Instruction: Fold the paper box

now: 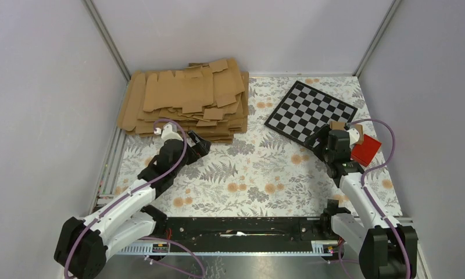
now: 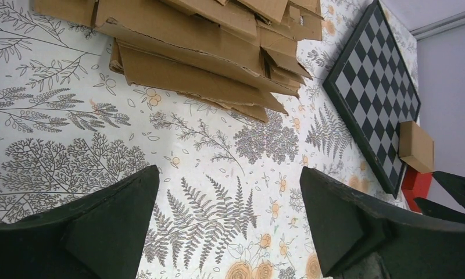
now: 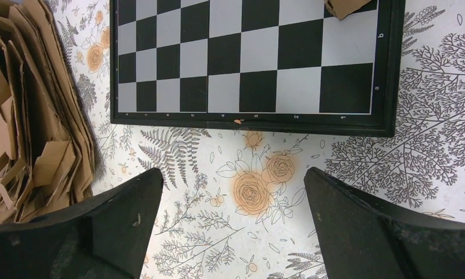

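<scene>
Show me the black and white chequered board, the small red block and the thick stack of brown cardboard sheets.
black and white chequered board (image 1: 310,112): top view, its middle squares.
small red block (image 1: 367,151): top view, its top face.
thick stack of brown cardboard sheets (image 1: 186,99): top view, the uppermost sheet.

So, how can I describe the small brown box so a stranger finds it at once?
Find the black-and-white checkerboard at the far right. The small brown box lies on its corner, beside the red block. Unlike the big stack of flat cardboard sheets, it is one small folded carton.
</scene>
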Controlling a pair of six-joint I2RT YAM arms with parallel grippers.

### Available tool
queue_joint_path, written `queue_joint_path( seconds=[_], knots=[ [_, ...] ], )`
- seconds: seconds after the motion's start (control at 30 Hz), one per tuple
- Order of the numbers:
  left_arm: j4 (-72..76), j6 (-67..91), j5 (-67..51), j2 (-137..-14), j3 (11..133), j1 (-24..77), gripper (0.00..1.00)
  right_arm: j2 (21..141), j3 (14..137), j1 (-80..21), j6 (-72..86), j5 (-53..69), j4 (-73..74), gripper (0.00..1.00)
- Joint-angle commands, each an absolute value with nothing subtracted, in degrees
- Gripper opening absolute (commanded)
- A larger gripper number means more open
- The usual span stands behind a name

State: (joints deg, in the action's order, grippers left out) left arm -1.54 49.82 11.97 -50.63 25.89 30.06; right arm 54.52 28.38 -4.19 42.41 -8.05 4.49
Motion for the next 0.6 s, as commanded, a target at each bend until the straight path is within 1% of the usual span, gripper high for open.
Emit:
queue_joint_path(
  seconds=[0.0,0.07,0.13,0.27,0.4,0.47,0.57],
  knots=[
    [1.2,47.4,14.0,-51.6,28.9,30.0,0.99,55.0,30.5,-4.5,40.9,-9.4,4.3,1.00],
    [1.2,46.7,14.0,-52.2,29.2,30.1,0.99,56.2,31.5,-4.5,40.6,-6.8,3.1,1.00],
    [0.5,45.1,14.1,-53.8,30.7,30.1,0.99,58.3,32.3,-4.5,40.0,-1.6,1.0,1.00],
    [-1.7,41.6,14.7,-58.4,36.4,30.1,0.99,63.6,35.1,-4.5,37.3,16.2,-4.7,1.00],
    [-0.2,38.5,14.5,-61.9,38.9,30.0,0.99,68.3,36.2,-4.8,43.1,27.8,-10.9,1.00],
    [1.0,36.4,14.9,-63.4,40.8,30.1,0.99,69.8,36.3,-7.1,46.5,29.0,-12.5,1.00],
    [0.2,31.7,19.4,-67.3,46.4,30.1,0.99,70.3,37.8,-12.0,46.9,24.7,-11.6,1.00]
  ],
)
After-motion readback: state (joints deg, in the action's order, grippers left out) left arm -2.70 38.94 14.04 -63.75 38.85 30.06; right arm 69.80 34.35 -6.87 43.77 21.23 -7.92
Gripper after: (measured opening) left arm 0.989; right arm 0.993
